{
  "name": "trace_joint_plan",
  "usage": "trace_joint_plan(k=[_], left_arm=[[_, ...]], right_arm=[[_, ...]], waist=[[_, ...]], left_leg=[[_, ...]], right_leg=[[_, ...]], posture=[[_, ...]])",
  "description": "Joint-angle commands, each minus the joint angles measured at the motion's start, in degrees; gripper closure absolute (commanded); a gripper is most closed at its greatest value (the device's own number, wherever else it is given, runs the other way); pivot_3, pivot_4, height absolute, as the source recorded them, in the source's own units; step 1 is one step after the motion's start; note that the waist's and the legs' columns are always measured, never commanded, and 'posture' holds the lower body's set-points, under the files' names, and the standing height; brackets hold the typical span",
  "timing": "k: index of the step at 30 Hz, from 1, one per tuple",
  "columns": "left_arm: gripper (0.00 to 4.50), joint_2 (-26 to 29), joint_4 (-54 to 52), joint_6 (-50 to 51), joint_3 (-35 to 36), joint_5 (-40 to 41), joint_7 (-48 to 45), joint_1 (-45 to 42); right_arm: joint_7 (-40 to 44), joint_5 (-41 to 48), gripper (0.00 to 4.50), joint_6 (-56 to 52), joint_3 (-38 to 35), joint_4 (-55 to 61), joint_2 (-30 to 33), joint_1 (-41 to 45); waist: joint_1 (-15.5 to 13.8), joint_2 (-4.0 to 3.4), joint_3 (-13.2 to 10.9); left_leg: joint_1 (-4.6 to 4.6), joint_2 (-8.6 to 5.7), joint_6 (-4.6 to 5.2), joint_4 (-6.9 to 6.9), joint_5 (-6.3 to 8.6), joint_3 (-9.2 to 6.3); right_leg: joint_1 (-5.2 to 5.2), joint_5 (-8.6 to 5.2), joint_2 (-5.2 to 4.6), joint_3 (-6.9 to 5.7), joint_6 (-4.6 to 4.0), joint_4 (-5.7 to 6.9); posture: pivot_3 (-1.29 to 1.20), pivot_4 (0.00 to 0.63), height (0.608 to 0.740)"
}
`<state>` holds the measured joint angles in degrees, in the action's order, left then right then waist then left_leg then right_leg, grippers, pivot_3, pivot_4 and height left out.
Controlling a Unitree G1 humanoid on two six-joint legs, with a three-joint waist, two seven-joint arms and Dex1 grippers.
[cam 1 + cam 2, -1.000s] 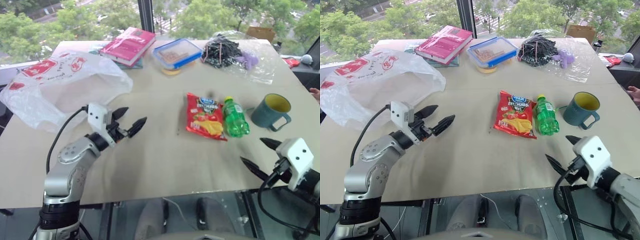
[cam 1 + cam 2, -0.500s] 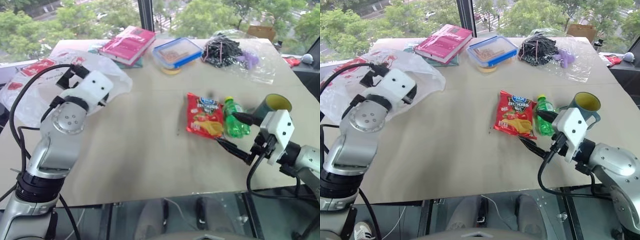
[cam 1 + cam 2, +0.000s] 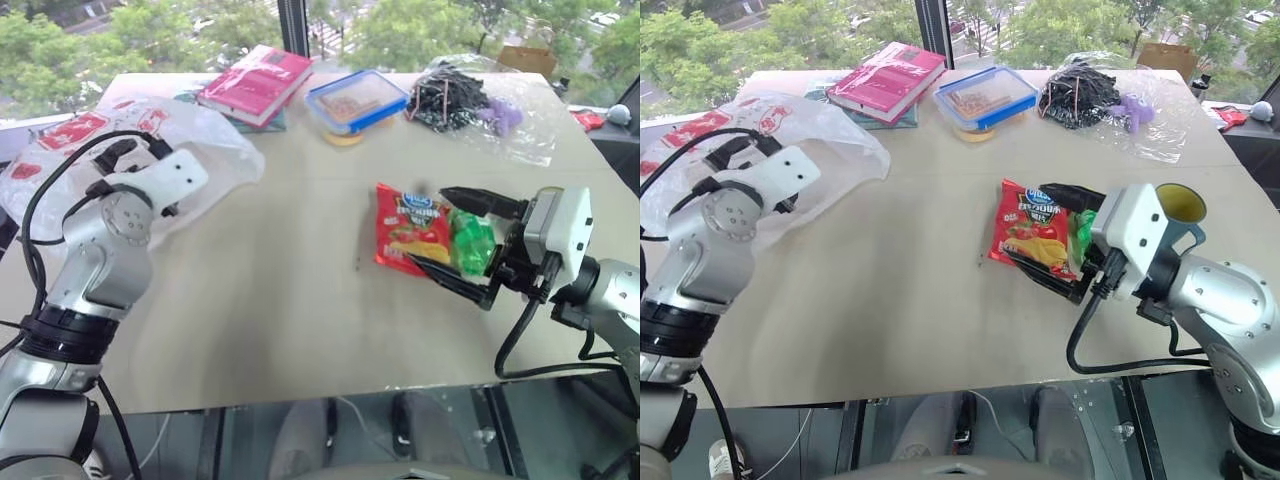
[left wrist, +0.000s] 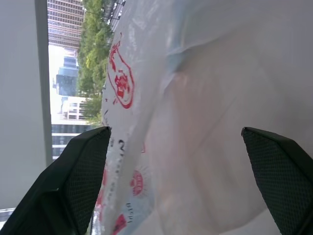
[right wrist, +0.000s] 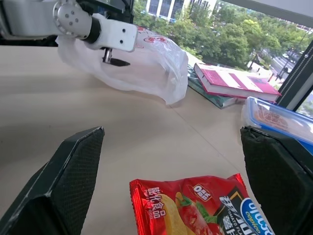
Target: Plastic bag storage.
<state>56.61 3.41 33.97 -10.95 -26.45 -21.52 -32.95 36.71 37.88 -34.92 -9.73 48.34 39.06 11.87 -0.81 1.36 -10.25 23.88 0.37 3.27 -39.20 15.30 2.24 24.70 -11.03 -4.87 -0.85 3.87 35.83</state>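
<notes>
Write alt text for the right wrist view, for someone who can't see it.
The right gripper, open, frames a red chip bag on a tan table. Beyond, the left gripper hangs at the plastic bag, with a pink book and blue-lidded box further back.

A thin white plastic bag (image 3: 215, 160) lying loose at the far left of the tabletop (image 3: 290, 290).

The bag is large, translucent and crinkly, printed with red logos along its far edge and left end. It lies slack and rumpled on its side, puffed up in soft folds, one rounded end reaching toward the middle of the tabletop and the other spilling toward the left edge. In the left wrist view its film, with red round logos, sits close between the spread fingers (image 4: 78, 181).
</notes>
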Motion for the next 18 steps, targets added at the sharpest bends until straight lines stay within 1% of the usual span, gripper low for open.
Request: trace_joint_plan(k=[1,2,4,5,8,9,10,11,12,13,15,18], left_arm=[[0.03,0.6,5.4,-3.8,-0.5,-3.4,1.1,-3.1],[0.03,0.5,8.3,-5.4,-1.0,-4.2,2.1,-4.3],[0.55,0.4,13.2,-8.2,-1.8,-5.3,3.3,-5.9],[0.69,0.4,15.0,-9.3,-2.0,-5.7,3.5,-6.4],[2.11,0.3,21.3,-13.2,-2.0,-6.6,5.7,-8.1],[2.72,0.2,23.0,-14.4,-1.7,-6.4,6.3,-8.8],[3.06,-0.2,24.1,-15.5,-1.1,-5.6,6.5,-9.4],[3.49,-0.7,24.4,-16.8,-0.1,-4.2,6.2,-9.8],[4.07,-1.5,24.2,-16.9,1.1,-2.2,4.9,-9.9],[4.46,-2.6,22.9,-16.4,3.0,0.9,2.5,-9.7],[4.46,-4.5,18.9,-15.4,6.4,7.1,-2.7,-8.5],[4.46,-7.9,8.0,-6.7,12.0,19.0,-13.4,-5.8]], right_arm=[[-1.1,-1.8,0.0,2.1,-0.3,2.5,0.7,-1.3],[-1.2,-2.2,0.0,2.4,-0.2,2.7,0.6,-1.9],[-1.3,-3.0,0.0,3.0,-0.3,2.9,0.7,-2.9],[-1.4,-3.3,0.0,3.2,-0.4,3.0,0.8,-3.3],[-1.6,-3.7,0.0,3.8,-0.9,3.3,0.7,-4.7],[-1.7,-3.9,0.0,4.0,-1.0,3.4,0.6,-5.1],[-1.7,-4.1,0.0,4.2,-1.0,3.3,0.6,-5.3],[-1.7,-4.4,0.0,4.5,-0.8,3.2,0.6,-5.5],[-1.8,-4.6,0.0,4.6,-0.7,3.0,0.6,-5.5],[-1.8,-4.9,0.0,4.8,-0.5,2.8,0.7,-5.6],[-1.8,-5.2,0.0,4.9,-0.4,2.6,0.7,-5.7],[-1.6,-5.6,0.0,5.1,-0.3,2.2,0.8,-6.0]], waist=[[0.0,0.01,0.0],[0.0,0.01,0.0],[0.0,0.02,0.0],[0.0,0.02,0.0],[0.0,0.04,0.0],[0.0,0.04,0.0],[0.0,0.05,0.0],[0.0,0.07,0.0],[0.0,0.08,0.0],[-0.1,0.08,0.0],[-0.1,0.11,0.1],[0.0,0.13,0.1]], left_leg=[[0.0,0.0,0.01,0.0,0.0,-0.01],[-0.01,0.0,0.01,-0.01,0.0,0.0],[-0.01,-0.01,0.05,-0.04,0.02,0.01],[-0.01,-0.03,0.06,-0.06,0.03,0.04],[-0.02,-0.01,0.06,-0.1,0.03,0.1],[-0.02,-0.01,0.06,-0.1,0.03,0.13],[-0.02,-0.01,0.06,-0.11,0.03,0.13],[-0.02,-0.01,0.05,-0.11,0.02,0.14],[-0.02,-0.01,0.05,-0.12,0.02,0.16],[-0.02,0.02,0.05,-0.13,0.02,0.16],[-0.01,0.03,-0.01,-0.16,-0.01,0.15],[0.0,0.04,-0.06,-0.2,-0.05,0.13]], right_leg=[[0.0,0.0,0.01,0.0,0.0,0.01],[0.0,0.0,0.01,0.0,0.0,0.02],[0.0,0.0,0.03,0.0,0.0,0.03],[0.0,0.0,0.03,0.01,0.01,0.03],[-0.01,0.01,0.01,0.02,0.01,0.04],[0.0,0.01,0.01,0.02,0.01,0.04],[0.0,0.01,0.01,0.02,0.01,0.04],[0.0,0.01,0.01,0.02,0.01,0.05],[0.0,0.01,0.01,0.02,0.01,0.05],[-0.01,0.01,0.0,0.02,0.01,0.05],[-0.01,0.01,-0.03,0.02,0.01,0.07],[-0.02,0.02,-0.05,0.02,0.02,0.07]], posture=[[0.0,0.15,0.74],[0.0,0.15,0.74],[0.0,0.15,0.74],[0.0,0.15,0.74],[0.0,0.15,0.74],[0.0,0.15,0.74],[0.0,0.15,0.74],[0.0,0.15,0.74],[0.0,0.15,0.74],[0.0,0.15,0.74],[0.0,0.15,0.74],[0.0,0.15,0.74]])
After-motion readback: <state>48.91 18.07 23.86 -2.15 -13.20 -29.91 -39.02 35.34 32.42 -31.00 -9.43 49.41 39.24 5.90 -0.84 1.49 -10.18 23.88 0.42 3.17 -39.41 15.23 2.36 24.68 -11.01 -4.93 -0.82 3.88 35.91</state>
